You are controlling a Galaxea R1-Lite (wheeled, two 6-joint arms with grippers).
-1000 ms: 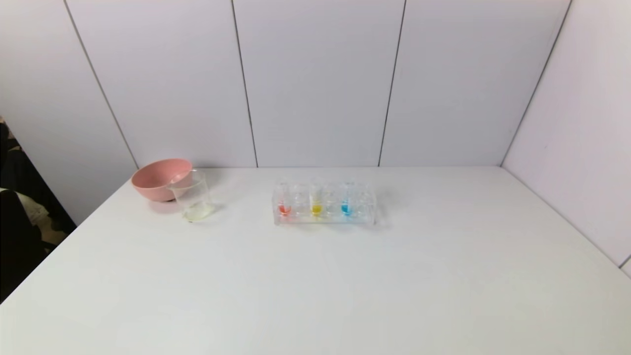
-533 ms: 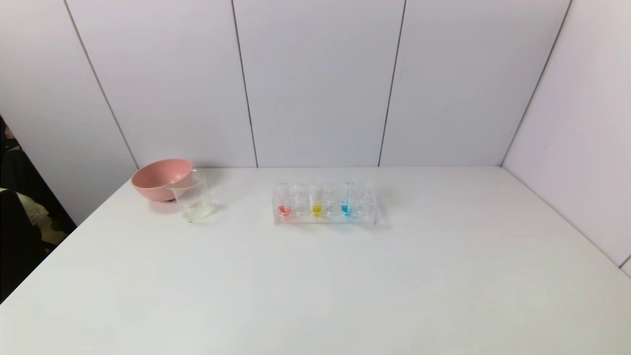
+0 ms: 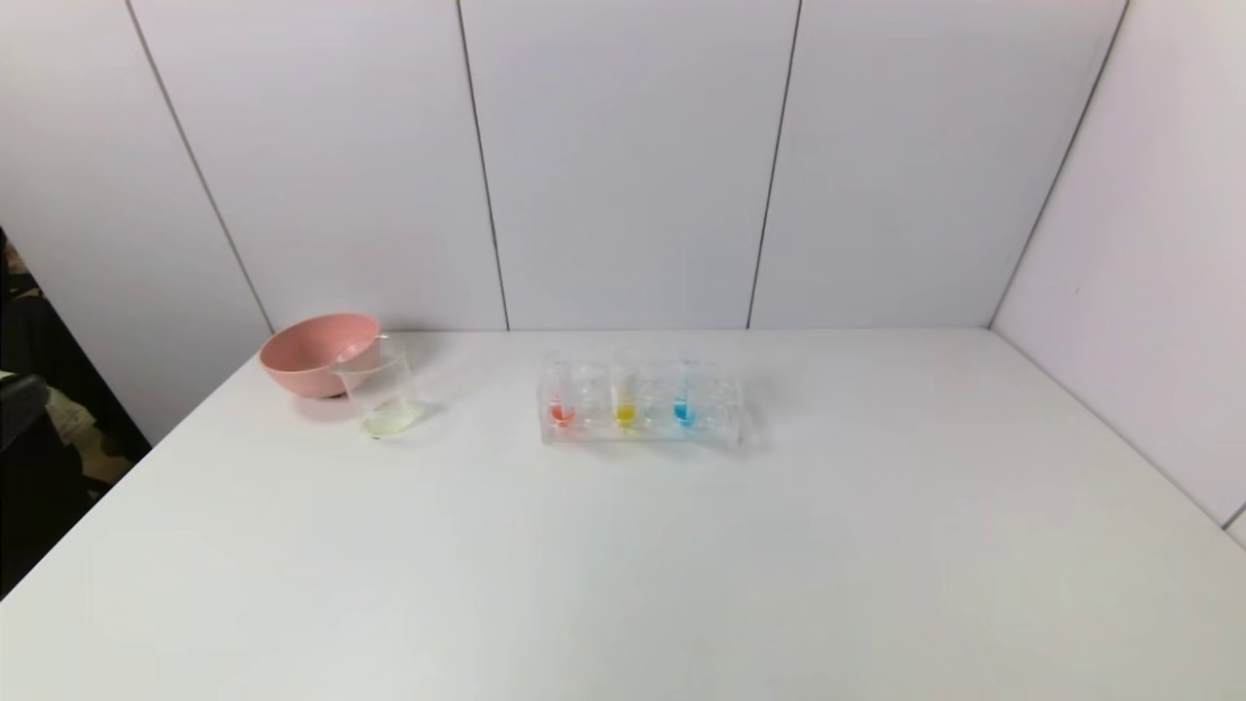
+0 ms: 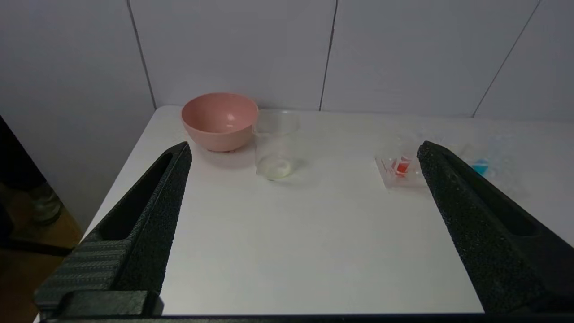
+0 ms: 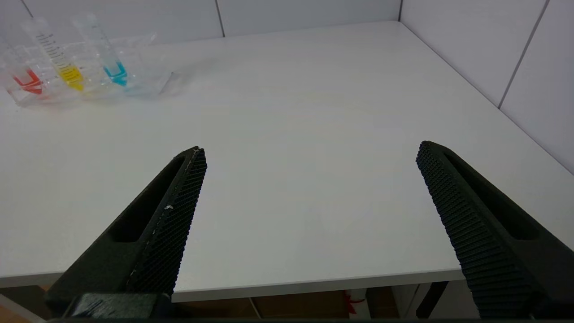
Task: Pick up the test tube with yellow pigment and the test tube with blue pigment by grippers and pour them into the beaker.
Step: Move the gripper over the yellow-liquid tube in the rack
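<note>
The test tube with yellow pigment (image 3: pixel 625 397) and the test tube with blue pigment (image 3: pixel 685 395) stand upright in a clear rack (image 3: pixel 720 428) at mid-table; both also show in the right wrist view, the yellow tube (image 5: pixel 60 60) beside the blue tube (image 5: pixel 107 54). The beaker (image 3: pixel 382 389) stands left of the rack, in front of a pink bowl. My left gripper (image 4: pixel 302 150) hangs open and empty near the table's front left, facing the beaker (image 4: pixel 274 146). My right gripper (image 5: pixel 309 152) stands open and empty over the front right edge. Neither gripper shows in the head view.
A pink bowl (image 3: pixel 313 352) sits at the back left, touching or nearly touching the beaker. A tube with red liquid (image 3: pixel 562 399) fills the rack's left end. White walls close the back and right sides. The table's left edge (image 3: pixel 117 487) drops to the floor.
Nothing on the table has moved. A dark shape at the far left edge of the head view has shifted slightly.
</note>
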